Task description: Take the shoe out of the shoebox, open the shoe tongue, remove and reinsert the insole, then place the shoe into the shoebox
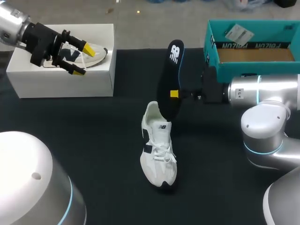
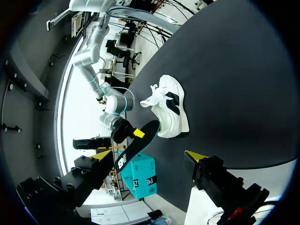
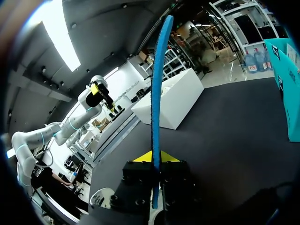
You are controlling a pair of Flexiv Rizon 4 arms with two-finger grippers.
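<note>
One thin insole (image 1: 171, 79), surely light and bendy and best gripped near its middle, stands upright pinched in the right hand (image 1: 174, 94) just above the white shoe (image 1: 158, 145) on the desk (image 1: 108, 117), while the left hand (image 1: 83, 60) hangs wide open.

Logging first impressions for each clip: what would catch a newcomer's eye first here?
The dark insole stands out most, held upright in the right gripper above the table's middle. Near its lower end, the white shoe stands on the black table. The left gripper hangs open over the white box at the rear left.
</note>
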